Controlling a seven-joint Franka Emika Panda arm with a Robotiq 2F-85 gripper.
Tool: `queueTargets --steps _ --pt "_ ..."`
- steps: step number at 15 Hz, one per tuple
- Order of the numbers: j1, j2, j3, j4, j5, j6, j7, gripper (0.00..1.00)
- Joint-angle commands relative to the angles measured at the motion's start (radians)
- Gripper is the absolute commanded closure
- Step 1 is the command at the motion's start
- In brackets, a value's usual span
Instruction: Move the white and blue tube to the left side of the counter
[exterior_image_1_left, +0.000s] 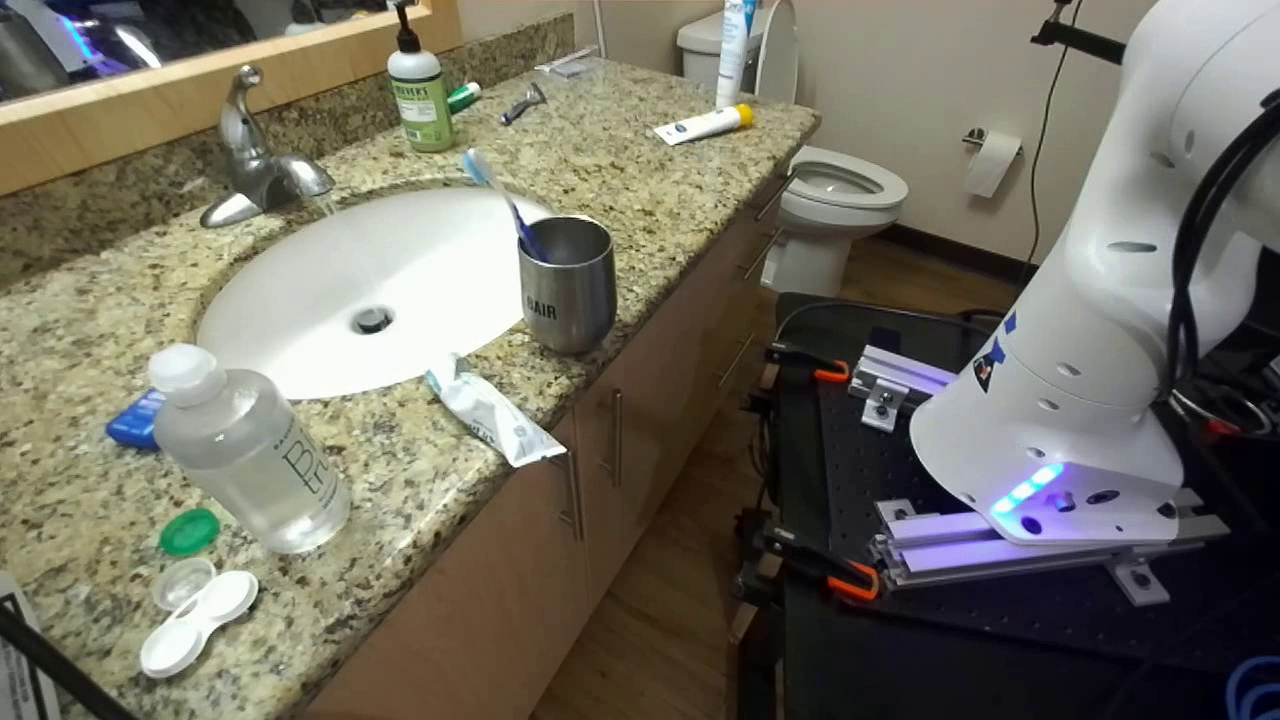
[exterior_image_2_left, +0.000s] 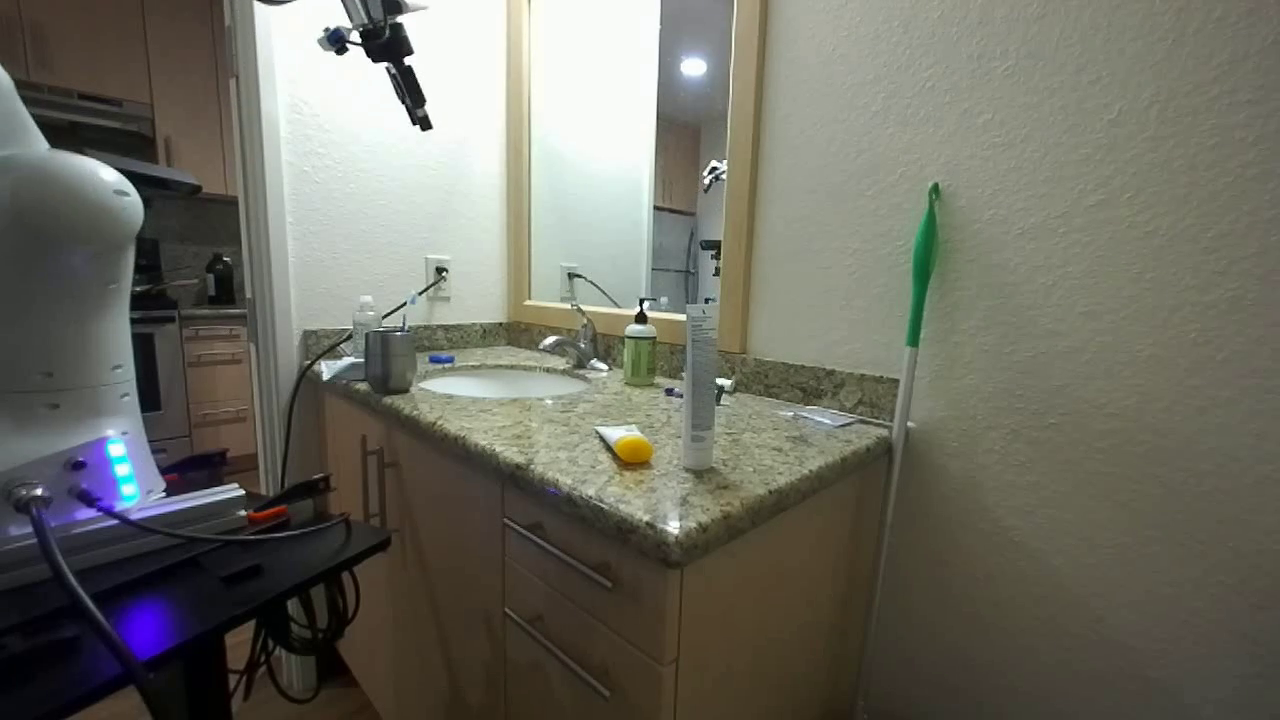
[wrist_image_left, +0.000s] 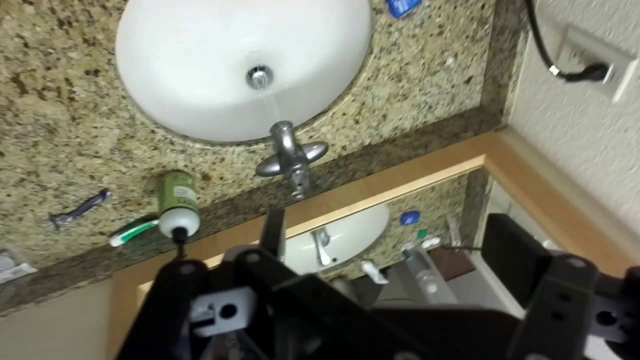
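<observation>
Note the empty, wide-spread gripper (wrist_image_left: 387, 230), high above the counter (exterior_image_2_left: 770, 490), and the white and blue tube (exterior_image_2_left: 701, 390), upright at the end away from the metal cup (exterior_image_2_left: 390, 362), beside the yellow-capped tube (exterior_image_2_left: 628, 445). Descend clear of that neighbour, straddle the body squarely, and close gently against likely toppling.

In the wrist view, the gripper (wrist_image_left: 386, 222) is blurred and cut off by the bottom edge; beyond it, the sink (wrist_image_left: 215, 55) and a blue object (wrist_image_left: 402, 7) run past the top edge; the white and blue tube (exterior_image_1_left: 735, 55), well below the gripper, loses its upper end to the top edge of an exterior view; in an exterior view, its small print (exterior_image_2_left: 702, 370) is unreadable; the arm (exterior_image_2_left: 70, 260), lower than the gripper there, crosses the left edge.
</observation>
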Motion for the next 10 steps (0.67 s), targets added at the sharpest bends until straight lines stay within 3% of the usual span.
queueTargets --steps 1,3,4,8,10 --pt "-0.109 -0.103 -0.096 -0.077 0.018 -0.03 0.006 0.0" --pt "-0.175 -0.143 -0.165 -0.115 0.024 -0.04 0.001 0.0" --pt "-0.146 -0.09 -0.117 -0.052 0.02 -0.034 -0.014 0.0" --pt "-0.189 -0.128 -0.165 -0.09 0.029 -0.039 -0.02 0.0" --pt "-0.241 -0.048 -0.114 -0.041 -0.022 -0.028 0.091 0.0"
